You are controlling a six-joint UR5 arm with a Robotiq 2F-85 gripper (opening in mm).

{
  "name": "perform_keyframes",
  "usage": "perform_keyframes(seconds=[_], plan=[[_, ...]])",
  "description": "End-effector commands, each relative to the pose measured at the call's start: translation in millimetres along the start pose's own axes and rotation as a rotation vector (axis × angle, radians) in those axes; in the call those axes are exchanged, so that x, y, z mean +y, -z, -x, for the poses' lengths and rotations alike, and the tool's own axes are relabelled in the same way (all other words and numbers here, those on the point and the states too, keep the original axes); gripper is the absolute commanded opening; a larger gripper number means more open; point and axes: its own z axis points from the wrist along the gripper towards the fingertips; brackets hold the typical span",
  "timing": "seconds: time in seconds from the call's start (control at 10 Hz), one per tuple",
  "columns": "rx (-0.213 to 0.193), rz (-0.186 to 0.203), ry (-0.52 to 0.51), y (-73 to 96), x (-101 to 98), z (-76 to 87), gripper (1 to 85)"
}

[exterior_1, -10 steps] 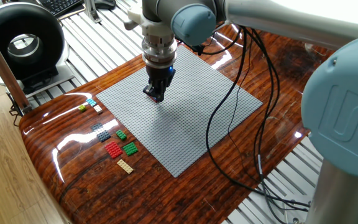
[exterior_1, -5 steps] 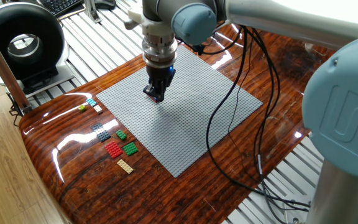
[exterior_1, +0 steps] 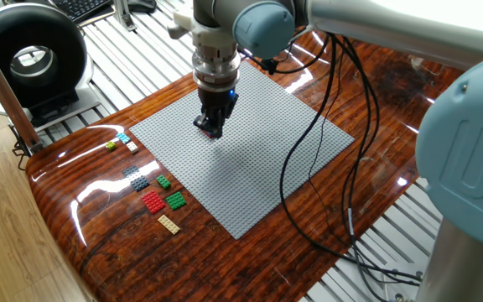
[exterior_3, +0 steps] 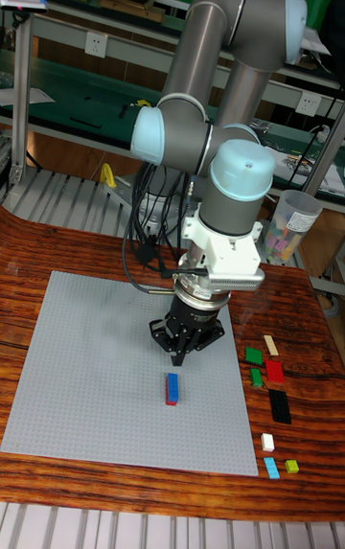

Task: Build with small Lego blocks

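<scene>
Your UR5 arm (exterior_3: 225, 127) reaches over the glossy wooden table (exterior_1: 250, 252), with black cables (exterior_1: 309, 168) hanging from it behind the grey baseplate (exterior_1: 250, 159). Those cables are your first worry: they hang just off the plate and could drag across anything you build there.

The gripper (exterior_3: 188, 348) hangs just above the baseplate, close behind a blue brick stacked on a red one (exterior_3: 172, 388), which sits on the plate. In the tall view the jaws look shut with nothing between them, yet in the fixed view the gripper (exterior_1: 210, 127) hides the brick, so treat that reading as likely rather than sure.

The remaining small Lego blocks (exterior_1: 151, 189) sit in a loose row on the table just beside the plate's edge: green, red, dark grey, tan, white, cyan and yellow-green.

Your risks from here, as I judge them: the placed pair may not be pressed fully onto the studs, and a fingertip brushing it could tip it. The loose pieces lie close together, so a slightly off descent could nudge a neighbour.
</scene>
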Motion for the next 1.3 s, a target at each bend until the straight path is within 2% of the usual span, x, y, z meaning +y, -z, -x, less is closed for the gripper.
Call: perform_keyframes(seconds=[0.0, 0.5, 0.7, 0.9, 1.0, 1.2], plan=[[0.004, 0.006, -0.008, 6.6, 3.0, -1.8, 1.3], [-0.002, -0.016, -0.03, 6.6, -2.6, -0.5, 1.3], [-0.002, -0.014, -0.053, 4.2, 16.0, 16.5, 1.3], [-0.005, -0.007, -0.055, 6.0, 25.7, 26.6, 1.3], [-0.003, -0.021, -0.05, 7.2, 21.3, 28.2, 1.3], [0.006, -0.019, 0.009, 7.4, 20.5, 26.0, 1.3]])
